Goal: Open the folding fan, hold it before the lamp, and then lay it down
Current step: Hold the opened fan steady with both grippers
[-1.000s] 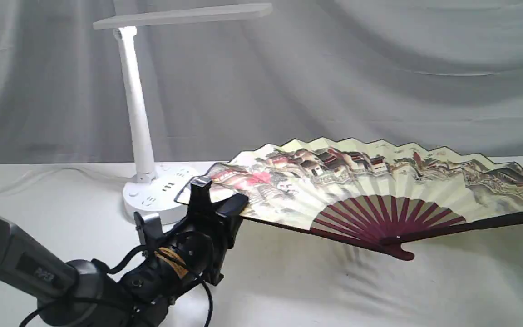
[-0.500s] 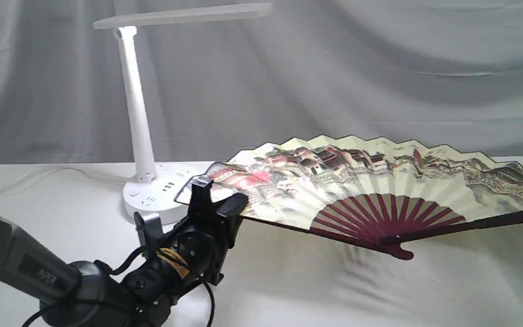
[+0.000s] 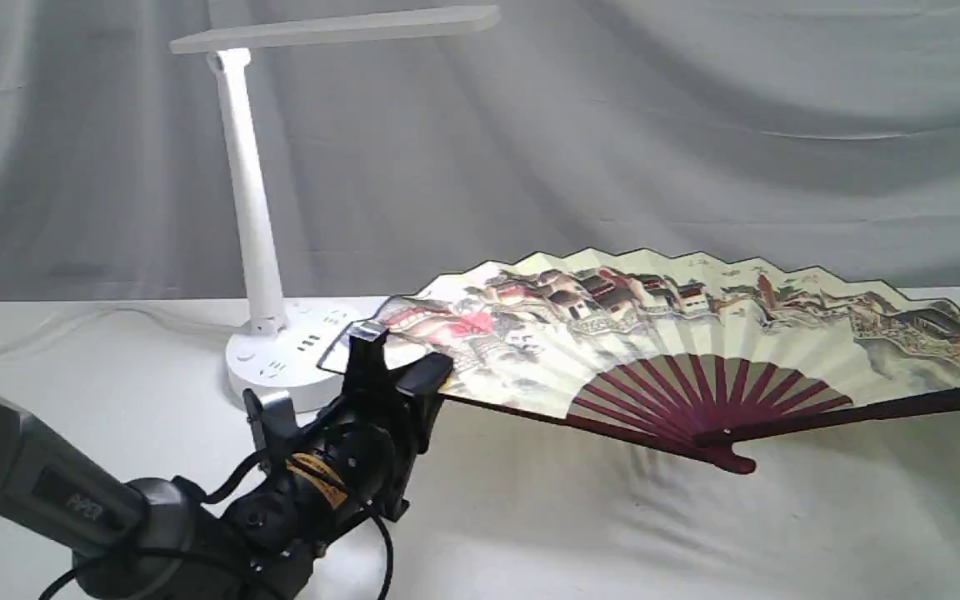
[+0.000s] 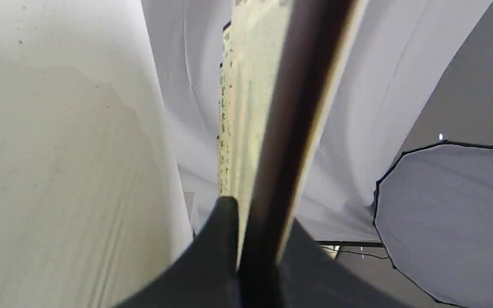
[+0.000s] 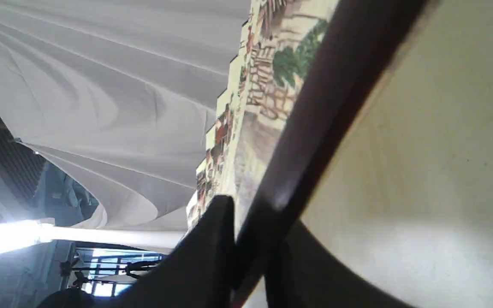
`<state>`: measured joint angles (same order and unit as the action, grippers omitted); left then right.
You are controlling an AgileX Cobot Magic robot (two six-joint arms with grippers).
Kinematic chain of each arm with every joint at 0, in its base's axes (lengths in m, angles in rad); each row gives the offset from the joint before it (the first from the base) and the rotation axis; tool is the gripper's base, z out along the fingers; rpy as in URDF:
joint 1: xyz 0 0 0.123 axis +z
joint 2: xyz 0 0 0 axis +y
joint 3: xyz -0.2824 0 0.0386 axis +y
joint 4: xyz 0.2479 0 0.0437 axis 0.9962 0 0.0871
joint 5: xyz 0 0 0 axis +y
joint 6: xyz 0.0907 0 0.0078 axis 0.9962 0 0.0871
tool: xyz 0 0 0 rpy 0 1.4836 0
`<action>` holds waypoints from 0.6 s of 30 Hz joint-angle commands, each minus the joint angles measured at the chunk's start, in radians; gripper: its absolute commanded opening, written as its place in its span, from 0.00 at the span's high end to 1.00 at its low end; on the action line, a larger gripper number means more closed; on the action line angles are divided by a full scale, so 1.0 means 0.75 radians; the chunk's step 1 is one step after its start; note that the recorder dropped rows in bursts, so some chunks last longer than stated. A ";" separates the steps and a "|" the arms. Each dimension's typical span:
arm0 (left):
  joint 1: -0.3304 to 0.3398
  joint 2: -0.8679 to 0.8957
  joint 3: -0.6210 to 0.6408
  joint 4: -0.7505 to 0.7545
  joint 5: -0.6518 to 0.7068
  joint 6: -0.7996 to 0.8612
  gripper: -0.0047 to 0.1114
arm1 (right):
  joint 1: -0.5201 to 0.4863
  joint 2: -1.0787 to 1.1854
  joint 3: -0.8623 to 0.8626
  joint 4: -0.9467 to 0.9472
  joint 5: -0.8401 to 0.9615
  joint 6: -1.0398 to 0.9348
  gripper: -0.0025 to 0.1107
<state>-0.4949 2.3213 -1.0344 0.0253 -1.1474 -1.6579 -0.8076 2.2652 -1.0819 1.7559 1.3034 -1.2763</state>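
Grey draped fabric backdrop [image 3: 697, 125] behind, white cloth-covered table [image 3: 530, 542] below

Large pleated cream paper folding fan [image 3: 613, 333] with painted village scene and maroon wooden ribs is spread fully, so step 1 (open) looks done. It spans from centre to the right edge of the exterior view, leaning back, with the pivot low over the cloth and a shadow under it. Can't tell if the pivot touches

White plastic desk lamp [image 3: 251, 208] with round socketed base, slim stem and flat head stands at the back left. Only the fan's left tip overlaps the base, and most of the leaf sits right of the lamp. My read: the hold in front of the lamp is only partial so far. Lay-down is not done, since both ends are gripped

Left gripper [image 3: 401, 358]: jaws nearly closed, pinching the left guard, confirmed in the wrist view [image 4: 257, 222]

Right gripper [image 5: 250, 222]: same narrow pinch on the right guard, barely visible at the frame edge in the exterior view

Remaining: move it left before the lamp and hold it there, lower it flat, then open both claws
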 commanded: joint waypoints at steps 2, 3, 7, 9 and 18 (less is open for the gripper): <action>0.024 -0.067 -0.009 -0.208 -0.098 -0.063 0.96 | -0.022 -0.007 -0.002 -0.015 -0.110 -0.093 0.98; 0.024 -0.068 -0.009 -0.219 -0.098 -0.059 0.96 | -0.019 -0.007 -0.002 -0.015 -0.110 -0.073 0.98; 0.024 -0.071 -0.009 -0.244 -0.098 -0.056 0.96 | 0.004 -0.010 -0.002 -0.015 -0.110 -0.059 0.98; 0.024 -0.071 -0.009 -0.244 -0.098 -0.056 0.96 | 0.027 -0.010 -0.002 -0.015 -0.110 -0.059 0.98; 0.024 -0.122 0.035 -0.280 -0.098 -0.090 0.96 | 0.102 -0.107 -0.002 -0.015 -0.110 -0.025 0.98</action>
<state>-0.4915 2.2684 -1.0087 -0.0660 -1.1305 -1.6530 -0.7379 2.2052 -1.0819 1.7733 1.2848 -1.2381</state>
